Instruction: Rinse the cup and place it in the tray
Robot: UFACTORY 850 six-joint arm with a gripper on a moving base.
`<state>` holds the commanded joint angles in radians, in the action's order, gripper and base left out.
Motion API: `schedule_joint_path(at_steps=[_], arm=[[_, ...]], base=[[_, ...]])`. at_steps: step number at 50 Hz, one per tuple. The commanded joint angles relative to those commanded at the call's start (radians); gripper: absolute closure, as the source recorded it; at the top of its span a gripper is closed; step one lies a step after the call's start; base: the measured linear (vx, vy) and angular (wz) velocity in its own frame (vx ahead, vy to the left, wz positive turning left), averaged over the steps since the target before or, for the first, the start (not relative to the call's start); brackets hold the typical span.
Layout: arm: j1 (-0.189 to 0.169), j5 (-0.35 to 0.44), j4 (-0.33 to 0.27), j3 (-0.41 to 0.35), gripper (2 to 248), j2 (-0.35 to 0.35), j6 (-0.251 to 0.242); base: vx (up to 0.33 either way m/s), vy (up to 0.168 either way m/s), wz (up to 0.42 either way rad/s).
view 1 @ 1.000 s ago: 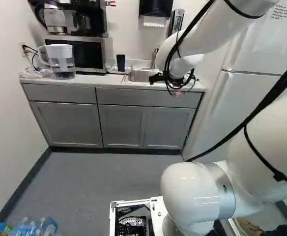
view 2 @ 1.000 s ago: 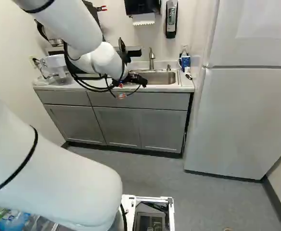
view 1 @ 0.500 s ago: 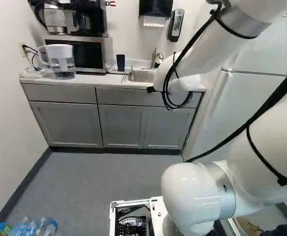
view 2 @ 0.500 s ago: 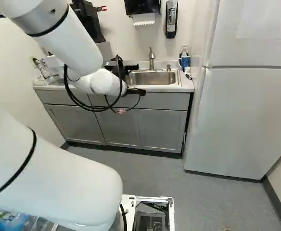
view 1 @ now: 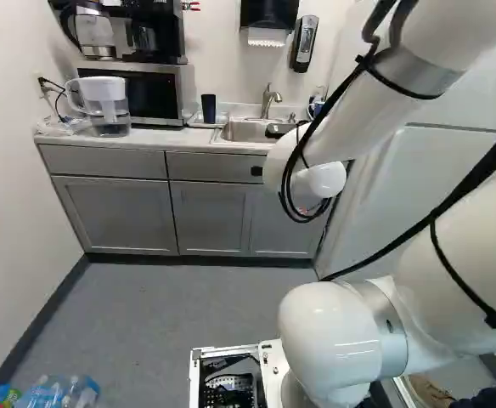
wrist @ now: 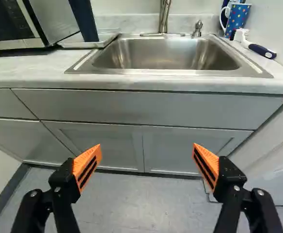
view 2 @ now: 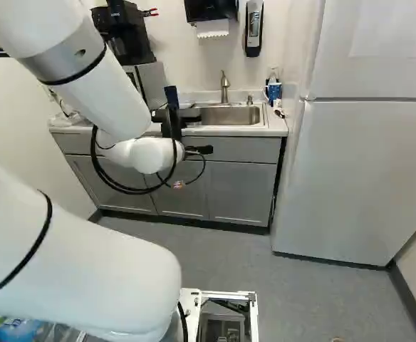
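Observation:
In the right base view my gripper [view 2: 171, 125] hangs before the counter's front edge, partly hidden by its own wrist and cables. The wrist view shows the gripper [wrist: 147, 162] wide open, orange pads apart and only cabinet front and floor visible between them. A dark blue cup [view 1: 208, 108] stands on a white tray [view 1: 200, 122] between microwave and sink. In the wrist view, the cup [wrist: 83, 20] and tray [wrist: 94, 42] are ahead of the gripper, off to the microwave side. The steel sink [wrist: 165, 52] lies straight ahead, beyond the counter edge.
A faucet [view 2: 224, 87] rises behind the sink. A dotted mug [wrist: 237, 19] and a brush [wrist: 258, 48] are beside it, near the fridge [view 2: 357, 171]. A water pitcher [view 1: 105, 106] stands before the microwave [view 1: 155, 93]. Bottles [view 1: 53, 393] lie on the floor.
My arm's wrist and gripper have come lower and back from the sink toward the base, uncovering the faucet in the left base view. The base has not moved. Cup and tray stay in place.

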<state>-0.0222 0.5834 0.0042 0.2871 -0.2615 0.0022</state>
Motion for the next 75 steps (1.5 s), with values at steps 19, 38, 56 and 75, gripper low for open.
schedule_joint_path(at_steps=[19,38,56,75], arm=[[0.010,0.133,-0.002,-0.092,3,-0.008,-0.001],[0.017,0.225,-0.003,-0.155,3,-0.014,-0.002],[0.021,0.275,-0.004,-0.190,3,-0.017,-0.002],[0.022,0.289,-0.004,-0.200,3,-0.018,-0.002]], base=[[0.000,0.000,0.000],[0.000,0.000,0.000],[0.000,0.000,0.000],[0.000,0.000,0.000]])
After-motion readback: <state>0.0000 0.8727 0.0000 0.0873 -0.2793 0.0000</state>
